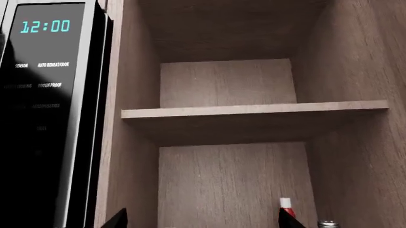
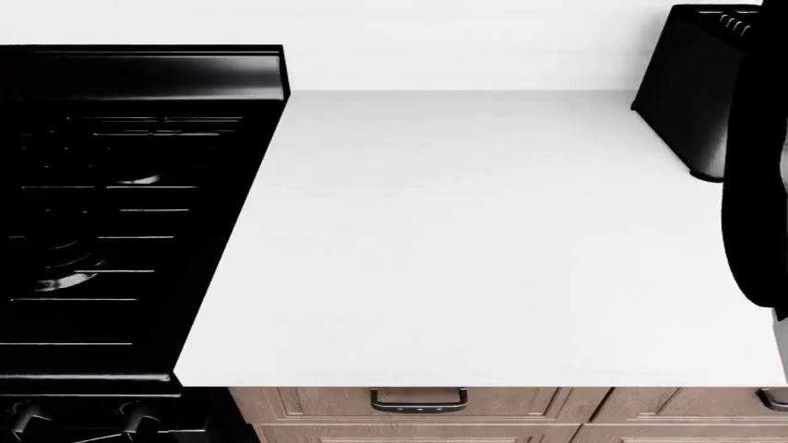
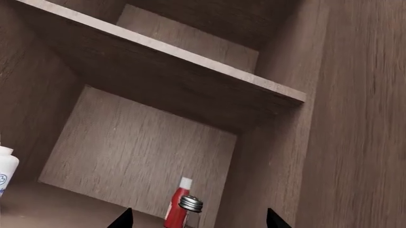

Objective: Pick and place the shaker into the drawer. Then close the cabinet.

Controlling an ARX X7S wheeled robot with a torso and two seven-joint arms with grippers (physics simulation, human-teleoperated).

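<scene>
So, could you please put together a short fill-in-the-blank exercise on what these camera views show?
1. The microwave clock reads ____.
2. In the right wrist view, the shaker has a silver cap and stands beside a ____ bottle with a white cap.
3. In the head view, the white countertop lies to the right of the black ____.
4. The cupboard shelf above the shaker holds ____.

Missing words: 12:00; red; stove; nothing
</scene>
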